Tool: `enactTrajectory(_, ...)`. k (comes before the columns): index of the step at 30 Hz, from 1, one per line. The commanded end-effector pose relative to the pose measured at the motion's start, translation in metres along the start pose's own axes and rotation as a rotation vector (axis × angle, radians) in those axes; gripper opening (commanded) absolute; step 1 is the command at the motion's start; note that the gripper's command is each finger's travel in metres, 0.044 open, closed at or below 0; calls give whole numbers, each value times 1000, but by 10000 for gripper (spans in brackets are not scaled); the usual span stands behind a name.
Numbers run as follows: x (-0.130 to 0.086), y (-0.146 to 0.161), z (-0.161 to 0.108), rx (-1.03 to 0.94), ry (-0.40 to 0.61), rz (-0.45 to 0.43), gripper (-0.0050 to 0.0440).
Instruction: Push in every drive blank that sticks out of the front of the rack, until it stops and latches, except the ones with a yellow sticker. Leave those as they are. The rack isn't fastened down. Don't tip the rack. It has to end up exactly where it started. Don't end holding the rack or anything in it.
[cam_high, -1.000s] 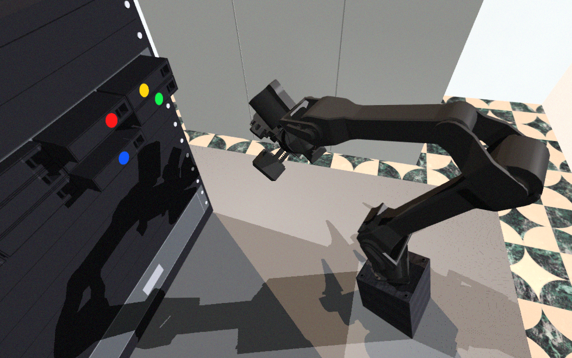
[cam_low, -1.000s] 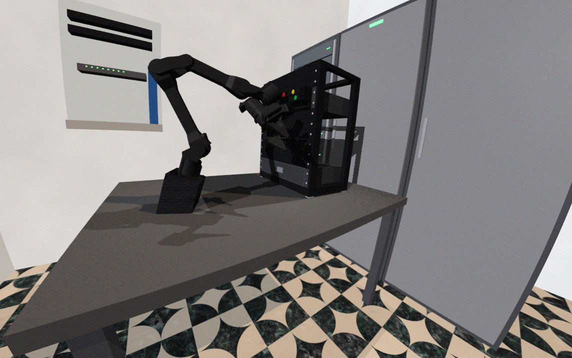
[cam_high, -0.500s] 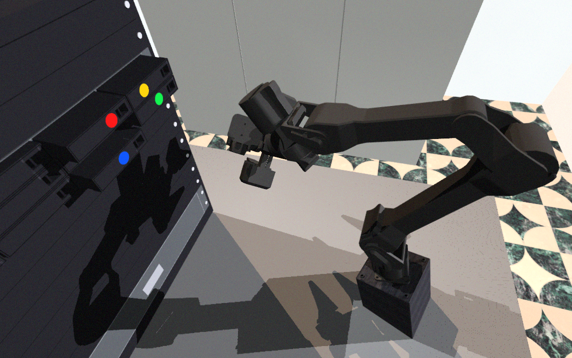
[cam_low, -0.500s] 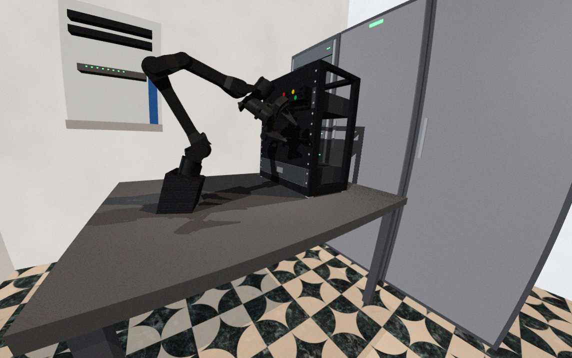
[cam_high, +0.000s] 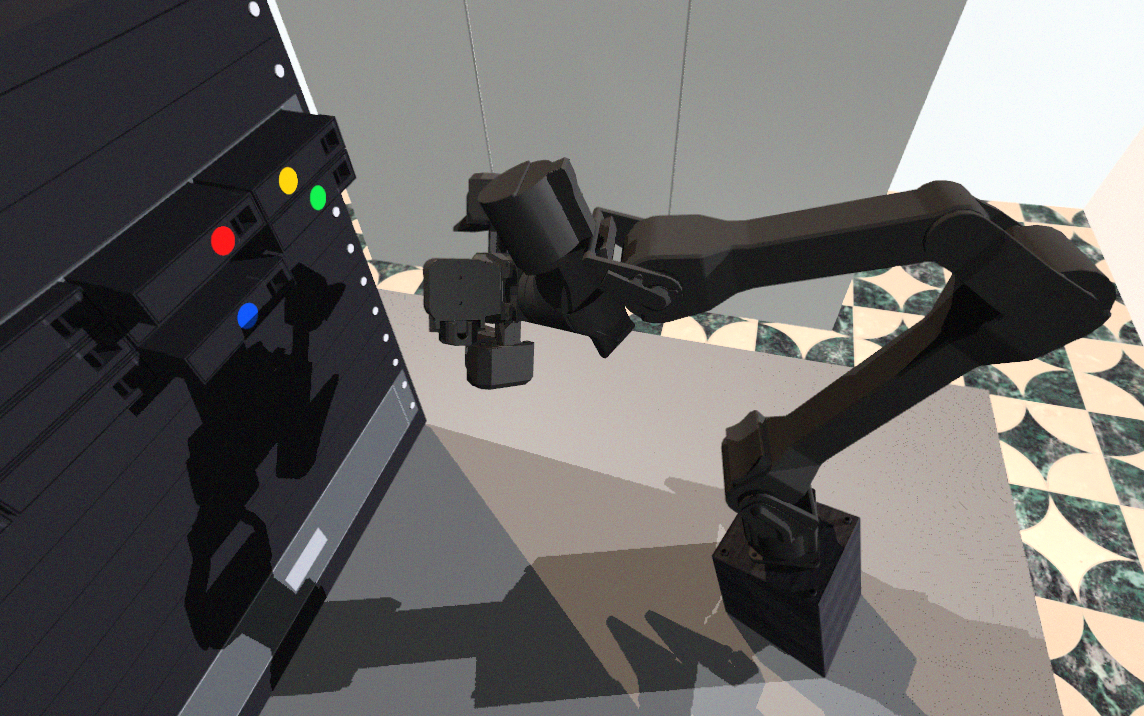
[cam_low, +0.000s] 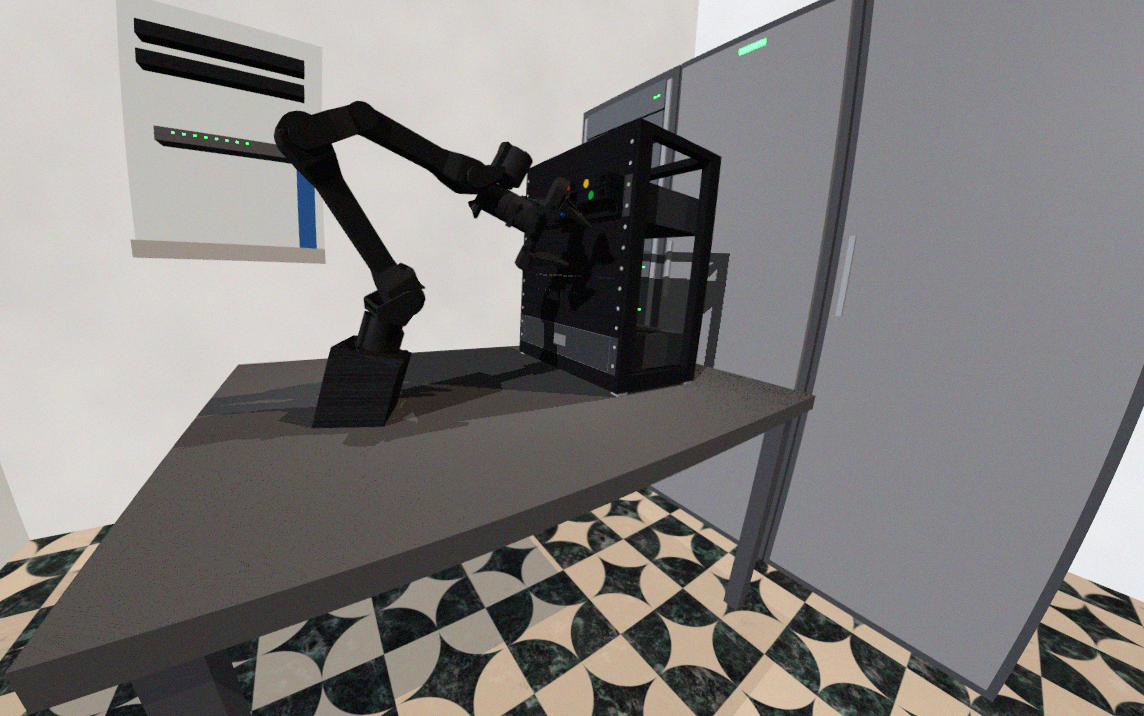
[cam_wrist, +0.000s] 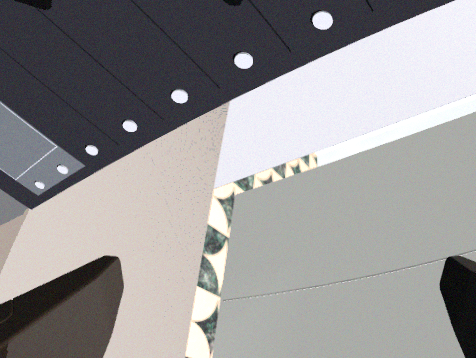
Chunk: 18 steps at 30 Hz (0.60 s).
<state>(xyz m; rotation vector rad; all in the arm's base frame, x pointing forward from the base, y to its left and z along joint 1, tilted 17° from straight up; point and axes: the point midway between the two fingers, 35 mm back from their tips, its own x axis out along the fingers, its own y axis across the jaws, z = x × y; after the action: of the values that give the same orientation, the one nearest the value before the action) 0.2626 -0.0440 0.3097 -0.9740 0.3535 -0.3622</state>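
With the gripper (cam_high: 472, 325) spread wide and empty just off the rack (cam_high: 354, 253), the protruding red-dotted blank (cam_high: 168, 261) is best met squarely and pushed slowly, straight inward, while the yellow-stickered blank (cam_high: 278, 160) is avoided.

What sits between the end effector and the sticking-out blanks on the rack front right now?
Nothing visible: in the top view, open air separates the open, empty end effector from the red-dot blank, blue-dot blank and green-dot blank.
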Motion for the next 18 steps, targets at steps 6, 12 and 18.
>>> enactTrajectory(6,-20,-6,33,-151,-145,-46,440)
enactTrajectory(12,-34,-8,52,-247,-233,-76,440)
enactTrajectory(18,-43,-9,63,-302,-285,-99,440)
